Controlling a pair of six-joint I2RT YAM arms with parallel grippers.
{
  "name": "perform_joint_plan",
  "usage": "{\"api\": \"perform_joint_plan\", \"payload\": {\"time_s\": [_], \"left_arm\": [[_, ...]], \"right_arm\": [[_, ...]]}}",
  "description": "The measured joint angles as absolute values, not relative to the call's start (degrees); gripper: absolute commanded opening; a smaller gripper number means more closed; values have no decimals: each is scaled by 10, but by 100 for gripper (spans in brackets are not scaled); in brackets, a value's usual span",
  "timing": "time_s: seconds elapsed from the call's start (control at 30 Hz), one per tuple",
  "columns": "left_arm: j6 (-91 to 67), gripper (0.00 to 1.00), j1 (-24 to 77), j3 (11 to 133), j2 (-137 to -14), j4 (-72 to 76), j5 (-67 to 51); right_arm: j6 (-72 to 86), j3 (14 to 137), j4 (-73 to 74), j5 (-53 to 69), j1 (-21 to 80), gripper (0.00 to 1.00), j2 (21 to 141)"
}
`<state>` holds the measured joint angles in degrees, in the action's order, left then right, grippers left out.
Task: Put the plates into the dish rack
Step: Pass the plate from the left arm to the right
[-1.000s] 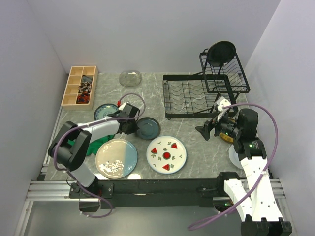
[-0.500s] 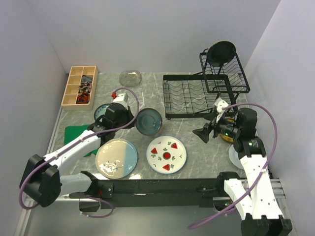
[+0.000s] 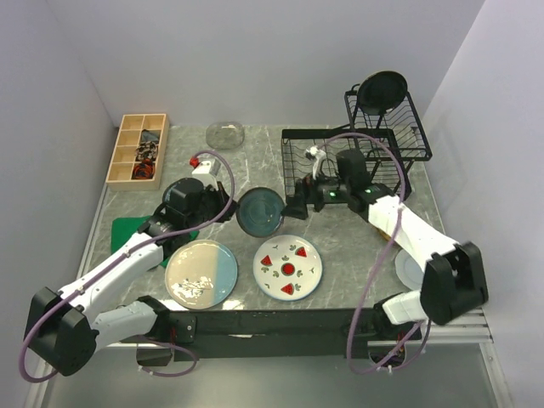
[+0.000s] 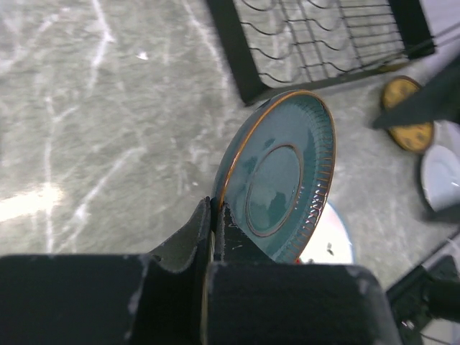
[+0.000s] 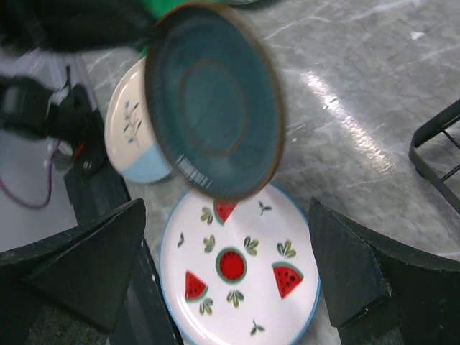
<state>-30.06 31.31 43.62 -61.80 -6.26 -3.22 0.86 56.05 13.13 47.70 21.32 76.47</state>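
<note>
My left gripper (image 3: pixel 229 206) is shut on the rim of a slate-blue plate (image 3: pixel 260 211), held tilted above the table; in the left wrist view its jaws (image 4: pixel 215 210) pinch the plate's (image 4: pixel 279 183) orange-edged rim. My right gripper (image 3: pixel 299 202) stands open beside that plate, in front of the dish rack (image 3: pixel 336 170). From the right wrist, the blue plate (image 5: pixel 212 100) hangs ahead of the wide-open gripper (image 5: pixel 223 267), above the watermelon plate (image 5: pixel 241 277). A black plate (image 3: pixel 381 89) stands in the rack's upper basket.
A watermelon plate (image 3: pixel 287 267) and a cream-and-blue plate (image 3: pixel 201 273) lie near the front edge. A clear glass plate (image 3: pixel 225 134) and a wooden compartment box (image 3: pixel 138 150) sit at the back left. A green cloth (image 3: pixel 127 231) lies left. A yellow plate (image 4: pixel 408 123) and a white plate (image 4: pixel 440 176) lie to the right.
My left gripper lifted the slate-blue plate off the table and tilted it up. The right arm swung from the right side across to the rack's front, close to that plate.
</note>
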Motion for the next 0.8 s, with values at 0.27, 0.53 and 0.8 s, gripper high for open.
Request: {"api": "perform_joint_plan", "payload": {"time_s": [0.27,0.53,0.8], "left_arm": [[-317,1,313,436,-617,-48,-81],[-326,1,313,436,-618,-27,-103],[-324,44,294,436,-616,-31,-116]], "right_arm": [[110,619,81,412,230,86,864],[160,647,64,478,231,26,916],[118,666,100,544,228,0,919]]}}
